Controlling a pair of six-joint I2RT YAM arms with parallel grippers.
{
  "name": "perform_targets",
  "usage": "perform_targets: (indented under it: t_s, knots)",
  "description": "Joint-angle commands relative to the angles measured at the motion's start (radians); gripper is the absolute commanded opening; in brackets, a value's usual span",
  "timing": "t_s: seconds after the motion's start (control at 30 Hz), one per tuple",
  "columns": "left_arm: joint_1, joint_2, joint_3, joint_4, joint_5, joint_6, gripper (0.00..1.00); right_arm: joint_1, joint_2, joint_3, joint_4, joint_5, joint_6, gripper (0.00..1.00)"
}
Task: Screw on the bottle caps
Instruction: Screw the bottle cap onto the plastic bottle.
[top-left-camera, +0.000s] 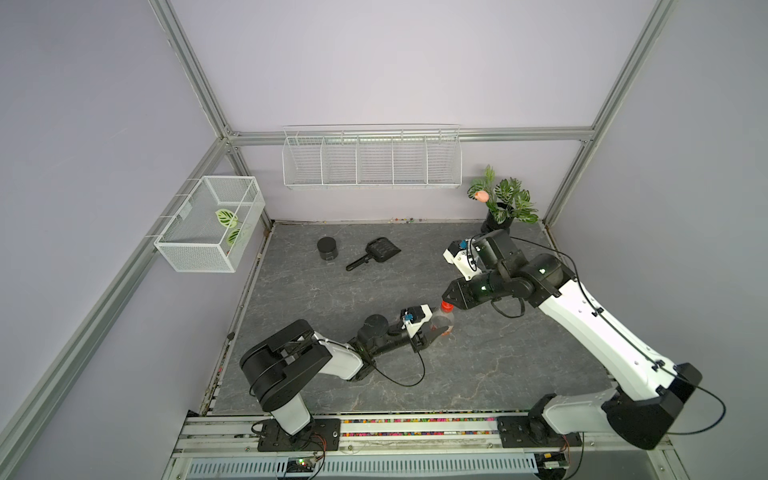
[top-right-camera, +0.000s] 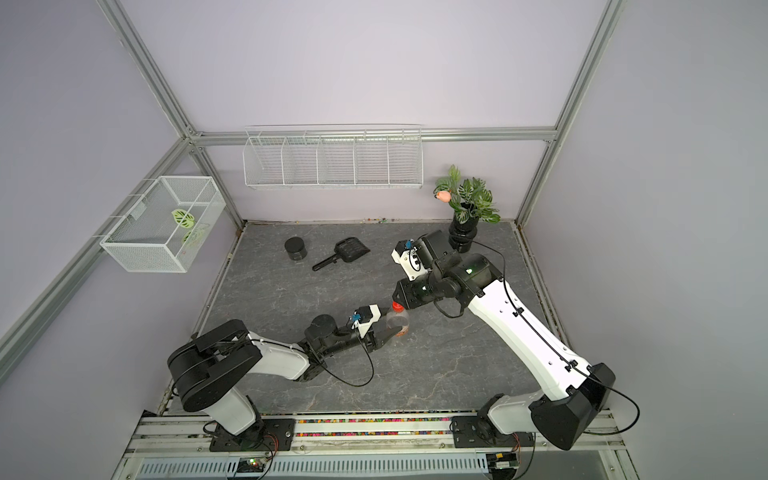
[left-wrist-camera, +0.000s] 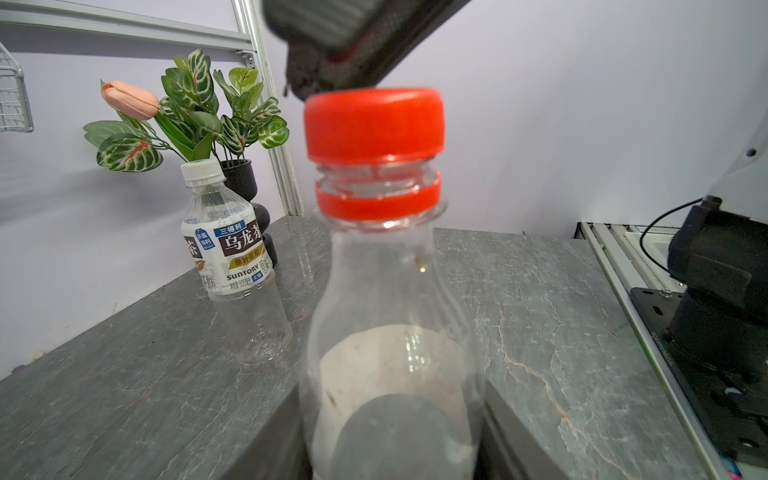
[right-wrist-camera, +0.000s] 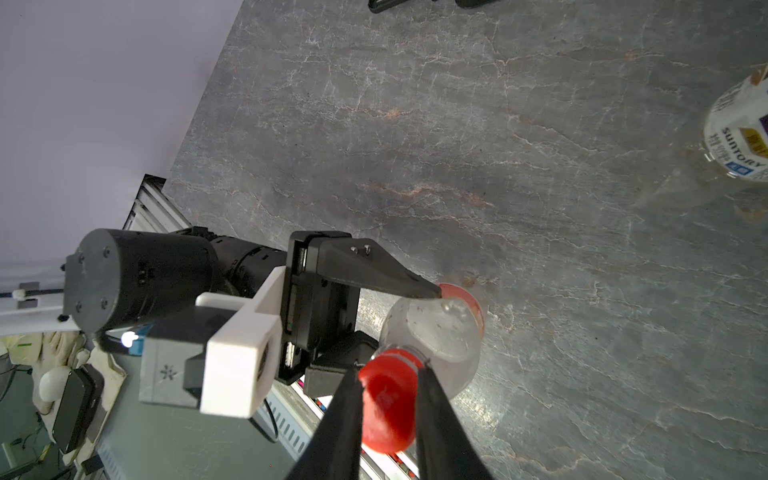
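In both top views the left gripper (top-left-camera: 441, 327) clasps the tall bottle (top-left-camera: 444, 320) mid-table, the right gripper (top-left-camera: 445, 300) at its red cap (top-left-camera: 447, 307). The left wrist view shows that cap on the neck, the short bottle (left-wrist-camera: 226, 249) wearing its white cap (left-wrist-camera: 202, 168) near the plant (left-wrist-camera: 195, 112). In the right wrist view fingers (right-wrist-camera: 340, 415) flank the red cap; whether they pinch it I cannot tell

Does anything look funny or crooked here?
Yes. The red cap sits high on the clear bottle. Bare neck shows between the cap and the red ring below it, so it doesn't look fully screwed down.
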Motion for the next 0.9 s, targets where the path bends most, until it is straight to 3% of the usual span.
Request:
perform_targets:
  t_s: [0.0, 0.87]
  knots:
    - [-0.006, 0.036, -0.006, -0.136, 0.008, -0.01, 0.56, -0.006, 0.005, 0.028, 0.014, -0.049, -0.029, 0.26]
    - [-0.006, 0.04, -0.001, -0.135, -0.006, -0.018, 0.56, 0.001, -0.061, -0.05, -0.058, -0.012, -0.005, 0.18]
